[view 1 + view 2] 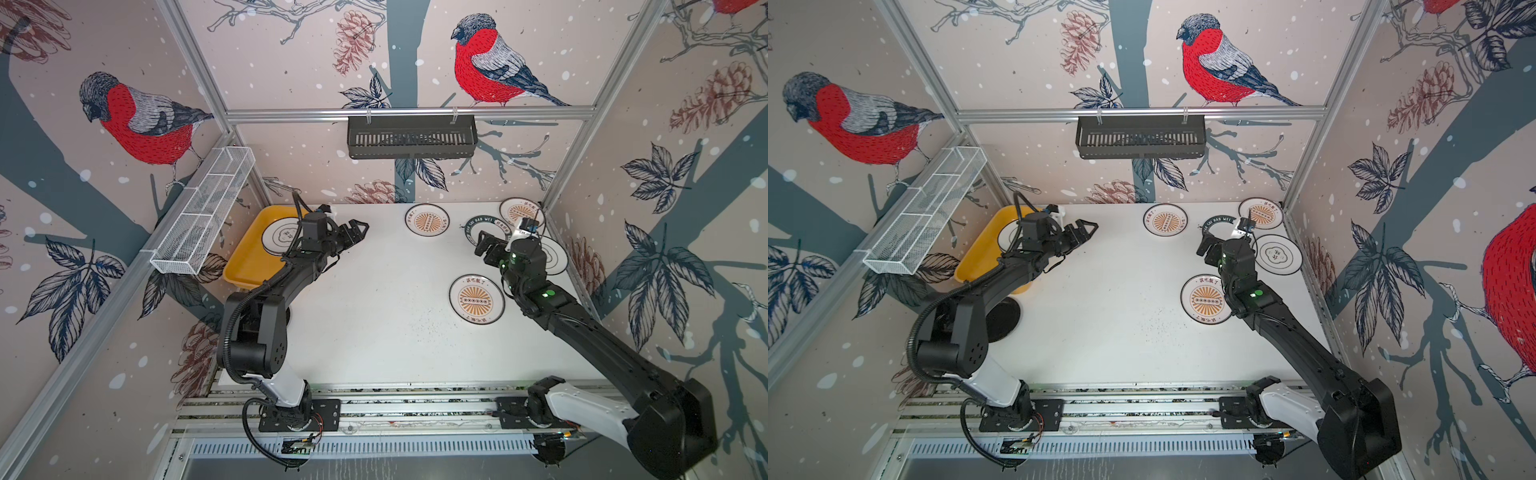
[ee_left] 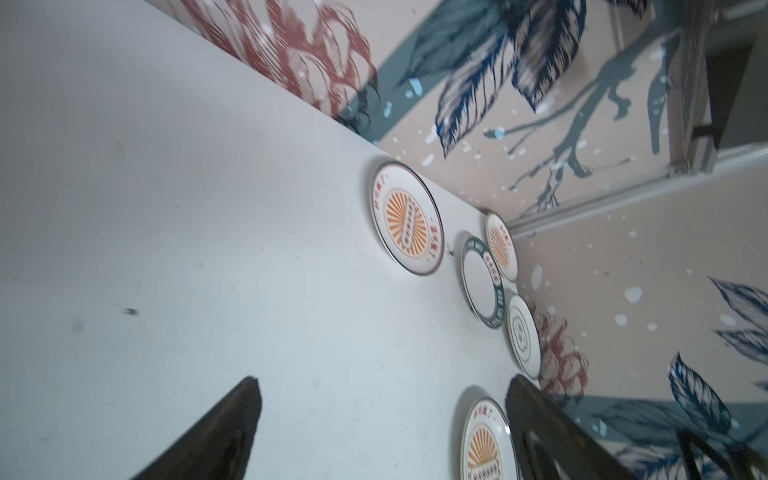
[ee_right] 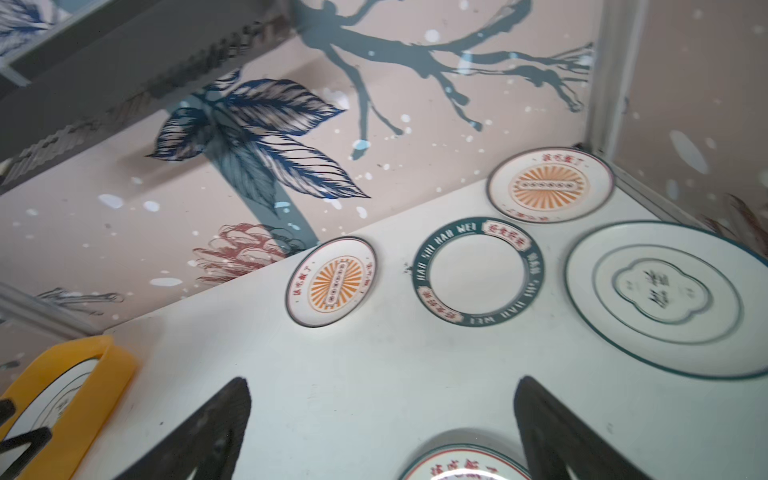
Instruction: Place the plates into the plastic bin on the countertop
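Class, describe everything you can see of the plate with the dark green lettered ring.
The green-ringed plate is round and glossy, ceramic by its look: a plain white centre inside a broad dark green band with white Latin lettering and cream labels bearing red characters. It lies flat, face up, on the countertop near the back right corner, narrowly apart from the corner sunburst plate and the emblem plate. Nothing grips it; in both top views the open right gripper hides its near side.
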Robot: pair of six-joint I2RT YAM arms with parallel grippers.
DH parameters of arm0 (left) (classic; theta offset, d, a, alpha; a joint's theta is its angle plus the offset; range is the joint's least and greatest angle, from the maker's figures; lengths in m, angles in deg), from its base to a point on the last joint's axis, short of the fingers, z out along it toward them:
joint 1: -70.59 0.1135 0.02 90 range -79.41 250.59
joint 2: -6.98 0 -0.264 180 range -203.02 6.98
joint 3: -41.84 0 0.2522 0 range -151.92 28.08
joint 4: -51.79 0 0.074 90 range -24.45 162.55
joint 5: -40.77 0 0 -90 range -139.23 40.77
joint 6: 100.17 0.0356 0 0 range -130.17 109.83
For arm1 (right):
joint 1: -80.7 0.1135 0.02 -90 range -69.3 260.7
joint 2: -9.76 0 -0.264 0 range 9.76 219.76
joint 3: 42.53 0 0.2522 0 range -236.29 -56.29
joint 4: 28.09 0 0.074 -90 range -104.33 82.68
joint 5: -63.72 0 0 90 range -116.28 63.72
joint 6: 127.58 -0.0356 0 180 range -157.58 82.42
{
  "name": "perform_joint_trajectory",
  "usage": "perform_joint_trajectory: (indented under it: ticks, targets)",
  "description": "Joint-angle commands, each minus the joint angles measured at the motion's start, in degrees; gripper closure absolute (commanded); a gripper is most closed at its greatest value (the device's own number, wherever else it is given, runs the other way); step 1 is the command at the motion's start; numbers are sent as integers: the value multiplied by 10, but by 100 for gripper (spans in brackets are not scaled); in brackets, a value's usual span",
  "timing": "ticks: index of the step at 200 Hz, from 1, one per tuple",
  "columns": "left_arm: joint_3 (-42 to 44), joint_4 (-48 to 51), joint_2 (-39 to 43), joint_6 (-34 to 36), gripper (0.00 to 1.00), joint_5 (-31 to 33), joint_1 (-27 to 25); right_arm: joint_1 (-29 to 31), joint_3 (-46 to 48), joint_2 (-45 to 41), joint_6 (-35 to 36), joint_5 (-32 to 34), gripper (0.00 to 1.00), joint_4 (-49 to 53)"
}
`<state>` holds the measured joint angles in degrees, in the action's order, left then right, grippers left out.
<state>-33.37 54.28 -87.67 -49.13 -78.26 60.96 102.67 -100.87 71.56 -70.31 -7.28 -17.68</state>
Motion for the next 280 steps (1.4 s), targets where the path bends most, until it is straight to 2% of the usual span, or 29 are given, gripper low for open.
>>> perform_joint_trajectory:
  ticks: [1, 18, 53, 89, 118, 157, 208, 233, 280]
  targets:
    - [-15, -12, -17, 26, 5, -44, -46, -41, 26, -24, -63, -40, 1, 58]
    - [-14, -24, -28, 31, 4, -32, -88, -83, 55, -41, -86, -79, 0, 74]
    - [2, -116, -64, -6, 4, -56, -165, -148, 103, -56, -108, -137, 1, 89]
    - [-22, -104, -106, 0, 3, -59, -225, -186, 136, -39, -114, -182, 0, 92]
    - [-58, -55, -144, 26, 4, -57, -260, -200, 168, -25, -122, -190, 1, 68]
    - [-137, 46, -201, 64, 5, -51, -285, -207, 199, 4, -120, -247, 0, -4]
    - [-177, 81, -248, 59, 8, -73, -291, -207, 195, 66, -115, -295, 0, -25]
    - [-211, 127, -275, 72, 14, -79, -293, -205, 211, 76, -133, -309, 0, -50]
    - [-262, 198, -315, 84, 14, -78, -300, -192, 213, 94, -151, -321, 1, -76]
